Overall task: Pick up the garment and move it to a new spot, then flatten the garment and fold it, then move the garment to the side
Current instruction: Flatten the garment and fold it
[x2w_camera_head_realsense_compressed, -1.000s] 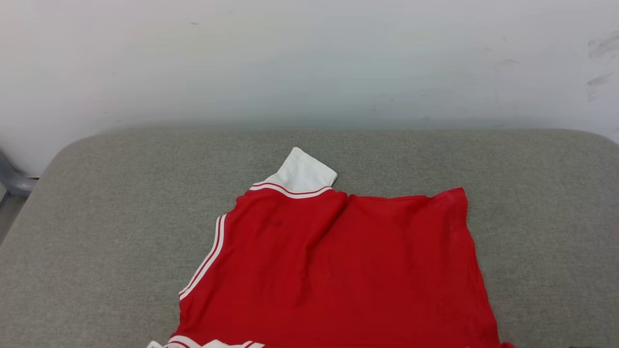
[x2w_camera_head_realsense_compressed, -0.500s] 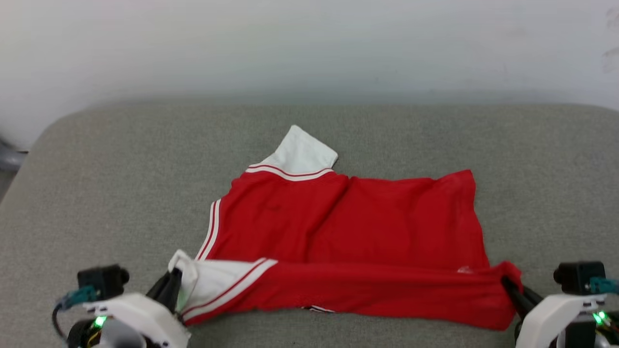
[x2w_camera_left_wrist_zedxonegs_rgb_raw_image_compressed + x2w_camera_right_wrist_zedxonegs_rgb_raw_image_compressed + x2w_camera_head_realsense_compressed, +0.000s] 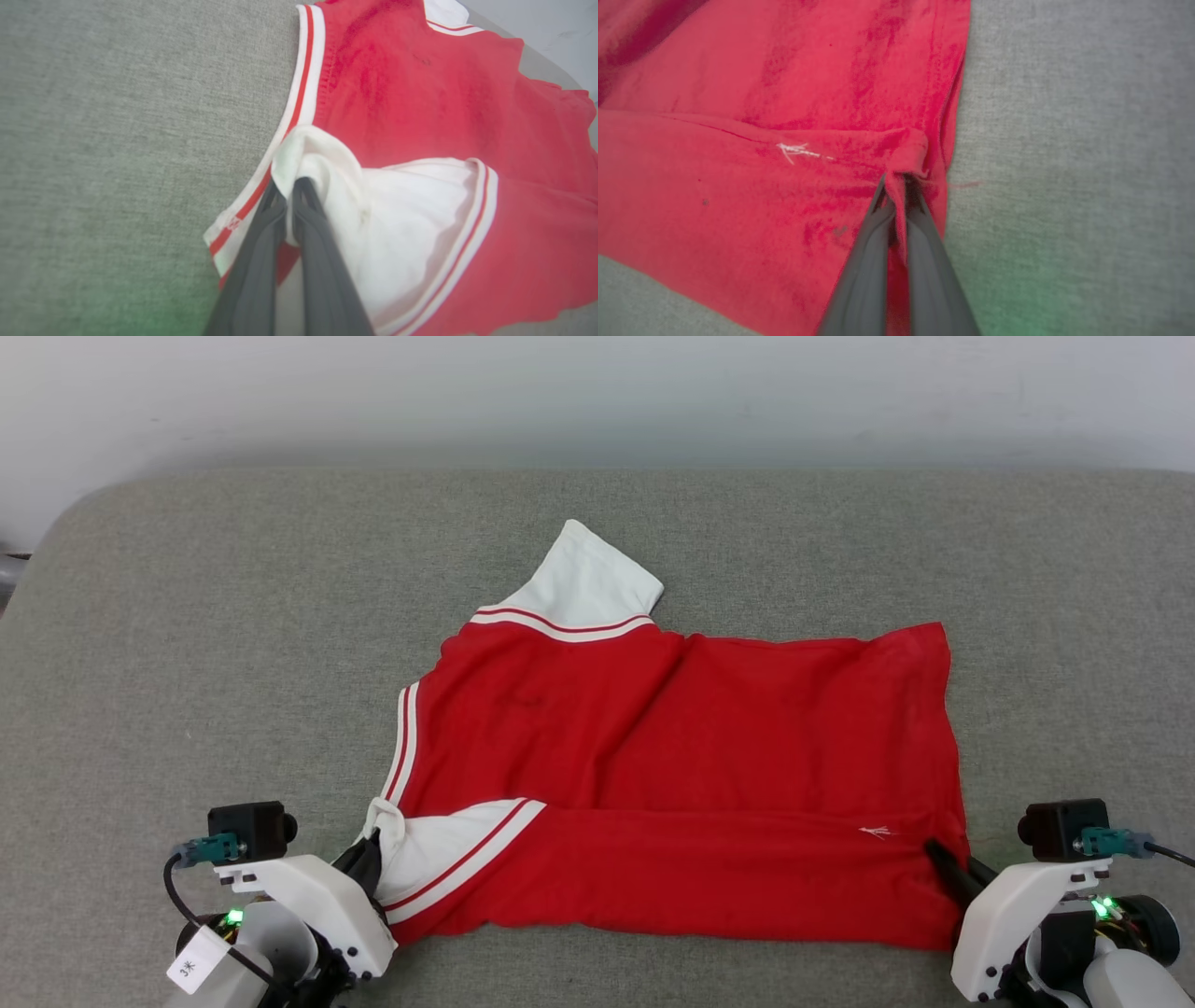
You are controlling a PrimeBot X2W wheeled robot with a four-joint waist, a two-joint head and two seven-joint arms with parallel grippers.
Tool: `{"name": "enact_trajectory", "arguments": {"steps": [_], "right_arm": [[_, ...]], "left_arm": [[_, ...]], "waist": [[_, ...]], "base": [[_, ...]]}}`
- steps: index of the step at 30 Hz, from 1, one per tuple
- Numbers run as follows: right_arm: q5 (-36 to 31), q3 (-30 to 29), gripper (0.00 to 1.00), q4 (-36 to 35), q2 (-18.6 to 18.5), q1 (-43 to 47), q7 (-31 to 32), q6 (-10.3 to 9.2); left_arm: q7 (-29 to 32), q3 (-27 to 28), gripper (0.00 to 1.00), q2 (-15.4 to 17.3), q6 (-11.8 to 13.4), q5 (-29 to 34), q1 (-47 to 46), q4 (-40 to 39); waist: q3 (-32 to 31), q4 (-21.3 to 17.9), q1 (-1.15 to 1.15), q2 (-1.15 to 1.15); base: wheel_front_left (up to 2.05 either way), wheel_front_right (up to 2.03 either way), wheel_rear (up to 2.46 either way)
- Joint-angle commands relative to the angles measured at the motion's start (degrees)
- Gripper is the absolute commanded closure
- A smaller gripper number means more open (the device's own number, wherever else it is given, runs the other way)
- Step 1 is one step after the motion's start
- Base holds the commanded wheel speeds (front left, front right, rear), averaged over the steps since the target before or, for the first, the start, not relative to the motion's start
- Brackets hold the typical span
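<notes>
Red garment [image 3: 691, 737] lies mid grey fabric surface [image 3: 187, 644], near hem folded up over itself; white sleeve sticks out at far side, stripe trim along left edge. L end effector [image 3: 373, 854] clamped shut on the white near-left corner. R end effector [image 3: 934, 849] clamped shut on the bunched red near-right corner. White wall [image 3: 597, 392] runs along far edge.

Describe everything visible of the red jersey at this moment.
The jersey is soft red cloth with white panels and red-and-white striped trim, lying wrinkled on the grey cushion. Its near edge is folded over itself. The left end effector pinches a white corner; the right end effector pinches a red corner.
</notes>
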Motion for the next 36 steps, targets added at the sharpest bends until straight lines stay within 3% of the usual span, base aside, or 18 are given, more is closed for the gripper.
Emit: {"name": "enact_trajectory", "arguments": {"steps": [1, 3, 4, 5, 6, 13, 17, 24, 31, 36], "right_arm": [[0.4, 0.8, 1.0, 1.4, 0.6, -0.3, -0.3, -0.11], [0.8, 1.3, 1.0, 2.6, 0.8, -0.7, -1.5, -0.1], [1.4, 1.3, 0.66, 3.2, 1.1, -1.0, -2.3, -0.11], [1.4, 1.5, 0.38, 3.6, 1.1, -1.1, -3.4, -0.1], [1.5, 1.5, 0.0, 3.8, 1.1, -1.2, -4.6, -0.1], [1.6, -1.7, 0.0, 2.1, 2.3, -1.0, -18.7, -0.09], [-1.1, -4.7, 0.0, 0.0, 2.7, 0.3, -23.2, -0.09], [-7.0, -10.5, 0.0, -7.2, 5.1, 4.8, -23.0, -0.09], [-10.5, -13.3, 0.0, -17.4, 8.3, 10.6, -18.4, -0.08], [-11.9, -14.3, 0.0, -23.0, 10.3, 12.7, -15.5, -0.08]], "left_arm": [[0.1, -0.2, 1.0, -0.2, -0.5, 0.0, -1.1, 0.9], [-0.1, -0.4, 0.97, -1.1, -1.3, -0.5, -1.3, 2.5], [0.6, -0.6, 0.63, -1.6, -1.6, -0.9, -1.2, 3.3], [0.6, -0.6, 0.03, -1.6, -1.8, -1.0, -1.4, 3.8], [-0.1, -0.3, 0.0, -1.6, -1.7, -1.0, -1.7, 4.3], [-3.1, 2.2, 0.0, -0.6, 0.1, -1.8, -1.1, 6.3], [-2.9, 3.4, 0.0, 1.5, 1.7, -1.8, -0.1, 5.2], [3.0, 4.1, 0.0, 7.3, 5.3, -2.9, 2.7, -1.7], [18.1, 3.6, 0.0, 13.9, 9.7, -7.2, 5.7, -15.4], [26.4, 2.8, 0.0, 16.7, 13.5, -9.9, 7.4, -23.1]], "waist": [[0.1, -0.1, -0.01, 0.0], [0.1, -0.3, -0.01, 0.0], [-0.1, -0.3, -0.01, 0.0], [-0.3, -0.3, -0.01, 0.0], [-0.6, -0.3, -0.01, 0.0], [-3.6, -0.2, -0.01, 0.0], [-5.2, -0.2, -0.01, 0.0], [-7.4, -0.8, -0.01, 0.0], [-7.1, -1.5, -0.01, 0.0], [-5.5, -2.7, -0.01, 0.0]], "base": [[0.0, 0.0, 0.0], [0.0, 0.0, 0.0], [0.0, 0.0, 0.0], [0.0, 0.0, 0.0], [0.0, 0.0, 0.0], [0.0, 0.0, 0.0], [0.0, 0.0, 0.0], [0.0, 0.0, 0.0], [0.0, 0.0, 0.0], [0.0, 0.0, 0.0]]}}
